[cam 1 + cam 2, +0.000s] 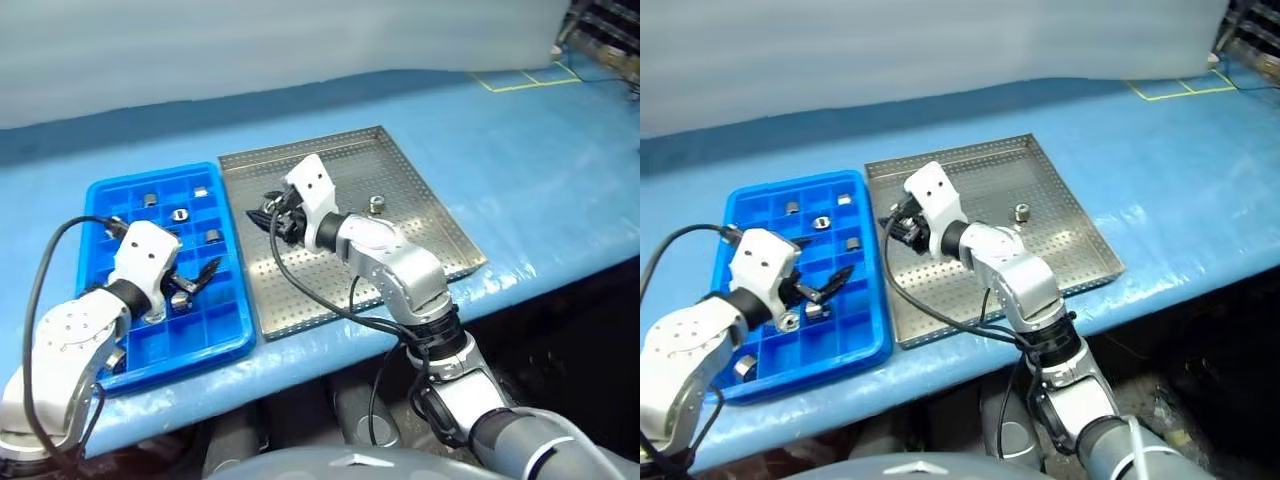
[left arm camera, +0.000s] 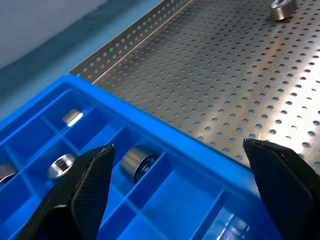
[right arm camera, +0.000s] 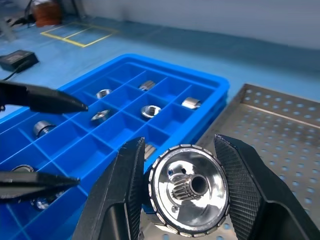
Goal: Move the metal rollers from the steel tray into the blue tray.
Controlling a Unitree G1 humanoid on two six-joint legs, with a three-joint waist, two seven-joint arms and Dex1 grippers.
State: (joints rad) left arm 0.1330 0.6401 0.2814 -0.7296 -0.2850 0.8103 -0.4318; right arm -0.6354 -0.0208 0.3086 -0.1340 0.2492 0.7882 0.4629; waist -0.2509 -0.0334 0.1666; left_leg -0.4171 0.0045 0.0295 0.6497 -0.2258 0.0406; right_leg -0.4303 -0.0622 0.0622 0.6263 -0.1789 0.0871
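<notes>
Nearest the lens, at the lower middle of the right wrist view, the right gripper (image 3: pixel 189 192) is clamped on one of the metal rollers (image 3: pixel 190 189), hollow centre facing the camera, a black finger pressing on each side. From the head it sits over the left part of the steel tray (image 1: pixel 440 225), beside the rim it shares with the blue tray (image 1: pixel 100 195). Judgement: the step in hand is the carry; it wants a level pass over the rim to an empty cell, a low descent, then release, since a high drop could bounce the piece into a neighbouring cell. At the lower left of the left eye view, the left gripper (image 1: pixel 195 283) hangs over the blue tray with jaws spread wide and nothing between them; it should stay clear of the incoming arm. Contents: the blue tray holds several rollers, singly in cells at its upper half and around the left gripper, with many cells bare. Farther back, right of centre, the steel tray carries one remaining roller (image 1: pixel 377 204) standing on its perforated floor. Both trays rest on the blue counter (image 1: pixel 540 170).
</notes>
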